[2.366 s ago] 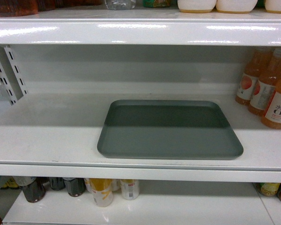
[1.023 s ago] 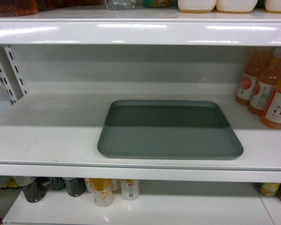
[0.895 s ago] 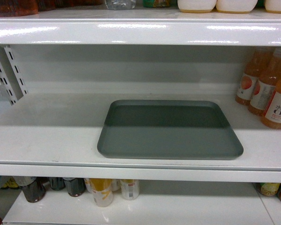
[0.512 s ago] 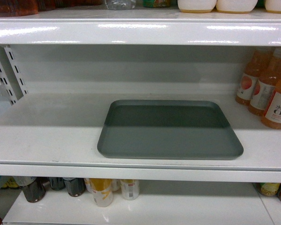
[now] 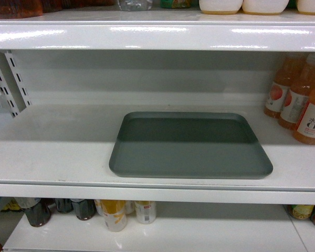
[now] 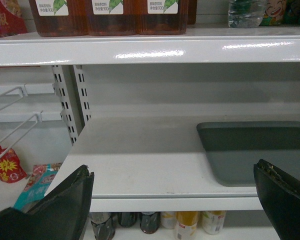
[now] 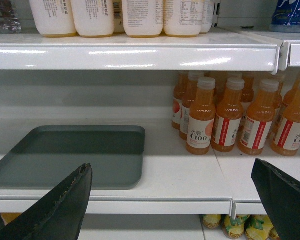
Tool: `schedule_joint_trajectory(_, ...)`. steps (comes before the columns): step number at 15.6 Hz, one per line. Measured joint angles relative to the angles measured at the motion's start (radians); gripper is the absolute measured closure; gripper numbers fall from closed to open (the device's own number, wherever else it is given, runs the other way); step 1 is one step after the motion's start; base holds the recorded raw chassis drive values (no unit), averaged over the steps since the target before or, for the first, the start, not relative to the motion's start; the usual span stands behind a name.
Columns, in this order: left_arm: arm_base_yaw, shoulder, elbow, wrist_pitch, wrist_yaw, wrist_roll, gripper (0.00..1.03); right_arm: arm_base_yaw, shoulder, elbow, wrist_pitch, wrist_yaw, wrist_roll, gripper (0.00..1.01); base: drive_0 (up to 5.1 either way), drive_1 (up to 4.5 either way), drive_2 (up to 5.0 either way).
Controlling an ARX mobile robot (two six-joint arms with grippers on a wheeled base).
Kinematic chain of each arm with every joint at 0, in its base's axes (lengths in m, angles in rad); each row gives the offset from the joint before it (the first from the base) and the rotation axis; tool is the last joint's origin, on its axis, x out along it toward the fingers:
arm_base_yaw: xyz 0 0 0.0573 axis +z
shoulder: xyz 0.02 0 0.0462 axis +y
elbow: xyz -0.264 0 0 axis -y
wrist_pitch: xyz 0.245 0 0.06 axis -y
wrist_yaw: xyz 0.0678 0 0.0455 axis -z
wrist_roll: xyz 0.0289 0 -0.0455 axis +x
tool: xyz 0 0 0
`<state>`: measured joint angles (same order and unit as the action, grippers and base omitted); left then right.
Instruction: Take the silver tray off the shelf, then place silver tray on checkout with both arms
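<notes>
- On my left wrist view, the left gripper (image 6: 172, 202) has its two black fingers (image 6: 65, 205) spread wide at the bottom corners of the picture, with nothing between them; the inner edges look rough and finely toothed.
- On my right wrist view, the right gripper (image 7: 172, 200) is the same: flat, dark, tapering fingers (image 7: 60, 205) held far apart and holding nothing, a serrated line running along the inner edge of each.
- Neither gripper shows in my head view, and both sit in front of the shelf, apart from the tray.
- The silver tray (image 5: 190, 145) lies flat on the shelf (image 5: 52, 152), near the front lip and a little right of the middle in the head view. It is a broad rectangle with rounded corners and a low raised rim, matte dark grey-green, plain and unmarked. A shadow from the board above darkens its rear part, so the front reads lighter.
- The shelf board is white with a dull, slightly scuffed top and a thick rounded front lip; the upper board (image 5: 157, 35) is glossier and throws bright reflections.
- A perforated white upright bracket (image 5: 8, 79) stands at the left rear.
- To the right of the tray and apart from it stand orange drink bottles (image 7: 225, 117), translucent plastic with pale caps and white-and-red labels.
- Cream-coloured jugs (image 7: 95, 17) stand on the upper board in the right wrist view, and brown liquid containers (image 6: 107, 17) in the left wrist view.
- Cans and dark bottles (image 5: 115, 212) sit on the board below.
</notes>
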<state>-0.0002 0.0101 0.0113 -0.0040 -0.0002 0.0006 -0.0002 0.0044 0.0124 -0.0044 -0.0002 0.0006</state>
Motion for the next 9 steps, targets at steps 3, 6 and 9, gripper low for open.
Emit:
schedule_joint_trajectory(3,0.0,0.0,0.0,0.0,0.0,0.0,0.05,0.0,0.0,0.0,0.0,0.0,0.0,0.03,0.0,0.0,0.0)
schedule_joint_trajectory(6,0.0,0.001,0.0,-0.005,-0.003,0.0,0.05,0.001,0.003,0.003,-0.02,0.002,-0.003,0.03,0.0,0.0,0.0)
schedule_joint_trajectory(9,-0.056,0.517,0.15,-0.033,-0.154,-0.003,0.05,0.101,0.429,0.097,0.024,0.005,-0.026,0.03,0.0,0.0,0.0)
